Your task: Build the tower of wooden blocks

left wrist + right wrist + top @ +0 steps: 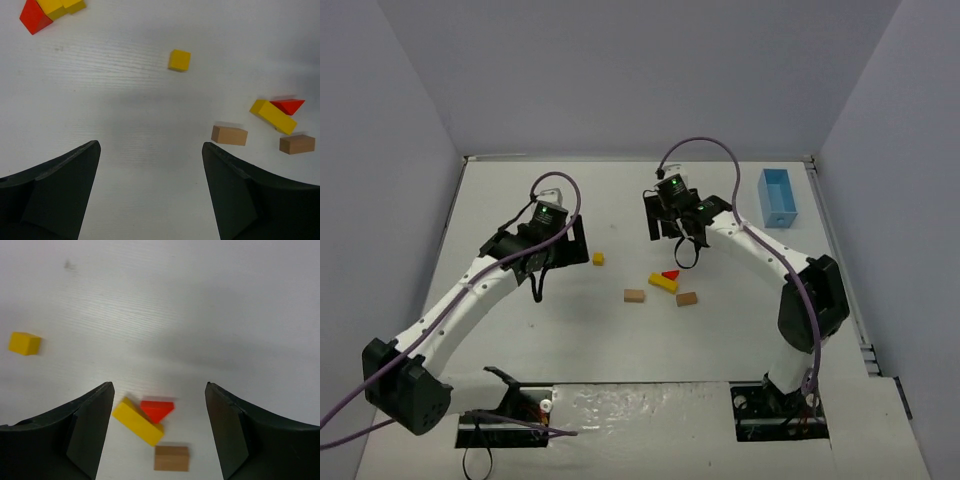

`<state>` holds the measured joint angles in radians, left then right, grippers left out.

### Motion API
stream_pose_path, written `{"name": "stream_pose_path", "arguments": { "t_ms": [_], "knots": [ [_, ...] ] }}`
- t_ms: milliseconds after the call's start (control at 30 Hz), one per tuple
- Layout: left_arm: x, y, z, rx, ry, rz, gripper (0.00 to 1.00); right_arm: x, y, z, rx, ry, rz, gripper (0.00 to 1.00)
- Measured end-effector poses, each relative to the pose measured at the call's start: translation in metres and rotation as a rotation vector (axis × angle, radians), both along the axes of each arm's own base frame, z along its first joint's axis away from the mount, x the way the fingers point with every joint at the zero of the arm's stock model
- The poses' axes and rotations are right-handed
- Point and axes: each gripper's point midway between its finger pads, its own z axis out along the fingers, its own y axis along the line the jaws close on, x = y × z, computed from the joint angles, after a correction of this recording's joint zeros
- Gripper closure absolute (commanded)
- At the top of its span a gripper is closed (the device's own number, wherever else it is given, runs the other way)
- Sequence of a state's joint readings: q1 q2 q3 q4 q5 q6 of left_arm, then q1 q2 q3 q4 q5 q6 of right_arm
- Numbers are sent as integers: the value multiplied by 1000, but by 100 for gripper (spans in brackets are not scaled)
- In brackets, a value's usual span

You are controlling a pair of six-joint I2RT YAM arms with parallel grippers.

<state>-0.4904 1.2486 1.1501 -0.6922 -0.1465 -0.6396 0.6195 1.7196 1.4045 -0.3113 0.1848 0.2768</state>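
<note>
Layout on the desk [570, 340]: all pieces loose, unstacked.
The red wedge [670, 274] touches the long yellow block [663, 283]; the left tan block [635, 296] and right tan block [687, 298] lie just nearer; the yellow cube [598, 258] sits apart, leftward; the light-blue box [778, 196] stands far right.

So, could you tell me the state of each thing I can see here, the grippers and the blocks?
left gripper: open, holding nothing.
right gripper: open, holding nothing.
small yellow cube: lying alone on the table.
long yellow block: lying flat, unstacked.
red wedge: lying against the long yellow block.
tan blocks: lying flat, apart, unstacked.
second red wedge: beside more yellow pieces, partly cut off.
light-blue box: upright, open on top.
</note>
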Motion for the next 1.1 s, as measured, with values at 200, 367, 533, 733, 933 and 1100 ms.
{"name": "stream_pose_path", "arguments": {
  "t_ms": [200,367,533,733,933,1100],
  "knots": [
    [28,-20,-31,70,103,-49,26,-33,-96,10,10,-9,-128,29],
    [42,-34,-56,93,162,-98,28,-61,-139,47,62,-126,-193,24],
    [52,-48,-80,98,211,-134,29,-85,-149,83,130,-265,-196,22],
    [64,-56,-102,118,252,-162,36,-105,-158,84,146,-304,-207,21],
    [77,-64,-120,134,278,-182,42,-109,-160,72,134,-282,-210,21],
    [83,-66,-127,145,286,-188,43,-110,-161,68,131,-275,-210,21]
  ]
}}
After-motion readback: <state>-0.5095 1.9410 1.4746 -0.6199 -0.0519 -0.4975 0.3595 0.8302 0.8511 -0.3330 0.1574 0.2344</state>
